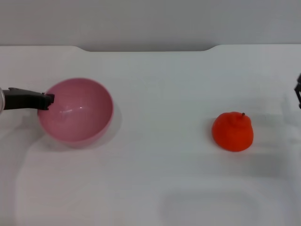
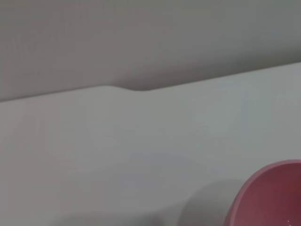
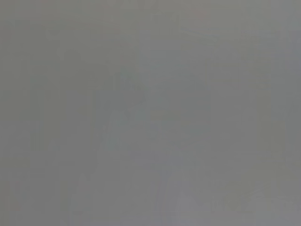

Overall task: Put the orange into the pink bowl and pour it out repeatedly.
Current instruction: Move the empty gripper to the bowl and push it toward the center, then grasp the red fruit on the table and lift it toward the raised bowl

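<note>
Bright red-orange, lumpy, roundish toy orange with a small dark stem nub is seen resting on the white table, right of centre, nearest the head camera. Glossy, deep, round pink plastic bowl is set upright on the left side, well apart from the fruit, nothing inside it. Left gripper is reached in from the left edge, its dark tip at the bowl's left rim; whether the rim is clamped or the jaws are apart cannot be told. Bowl rim is caught in the left wrist view. Right gripper is barely visible at the right edge, beyond the orange and clear of it; jaw state cannot be told. Right wrist view shows only blank grey.
</note>
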You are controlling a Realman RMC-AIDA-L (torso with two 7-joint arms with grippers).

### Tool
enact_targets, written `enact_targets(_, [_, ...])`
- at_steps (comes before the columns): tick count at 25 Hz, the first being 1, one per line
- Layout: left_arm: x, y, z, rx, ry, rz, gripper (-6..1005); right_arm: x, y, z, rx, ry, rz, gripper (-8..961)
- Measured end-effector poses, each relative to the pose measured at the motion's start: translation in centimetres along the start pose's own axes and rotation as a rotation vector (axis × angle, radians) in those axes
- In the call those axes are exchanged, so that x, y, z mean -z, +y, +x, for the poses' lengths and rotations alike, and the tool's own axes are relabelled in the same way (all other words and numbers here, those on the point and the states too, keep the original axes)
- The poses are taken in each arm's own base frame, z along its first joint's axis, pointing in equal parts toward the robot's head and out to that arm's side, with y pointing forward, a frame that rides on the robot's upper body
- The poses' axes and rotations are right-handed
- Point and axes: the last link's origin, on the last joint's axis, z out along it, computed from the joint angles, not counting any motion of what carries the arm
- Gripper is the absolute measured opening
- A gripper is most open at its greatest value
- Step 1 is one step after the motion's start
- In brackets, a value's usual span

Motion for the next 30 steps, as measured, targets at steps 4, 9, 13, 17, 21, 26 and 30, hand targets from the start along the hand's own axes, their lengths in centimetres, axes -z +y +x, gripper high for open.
enact_targets(4, [0.4,0.1,0.5,0.01,0.03,-0.01,47,-1.3,1.5,-0.9,-0.005,-0.024,-0.059,602])
enact_targets(9, [0.5,0.1,0.7,0.002,0.045,-0.015,47,-3.0,2.9,-2.3,-0.015,-0.054,-0.112,602])
enact_targets(13, [0.3,0.1,0.7,-0.007,0.042,-0.017,47,-4.6,4.2,-4.0,-0.046,-0.09,-0.172,602])
enact_targets(17, [0.2,0.1,0.5,-0.005,0.044,-0.018,47,-5.8,6.2,-6.4,-0.085,-0.124,-0.293,602])
enact_targets(21, [0.2,0.1,0.3,0.0,0.042,-0.019,47,-6.0,8.7,-9.0,-0.104,-0.154,-0.457,602])
enact_targets(26, [0.2,0.0,0.2,0.002,0.04,-0.019,47,-4.8,11.1,-11.9,-0.104,-0.22,-0.642,602])
enact_targets(30, [0.1,0.1,0.1,0.002,0.038,-0.02,47,-3.6,12.8,-13.6,-0.067,-0.254,-0.752,602])
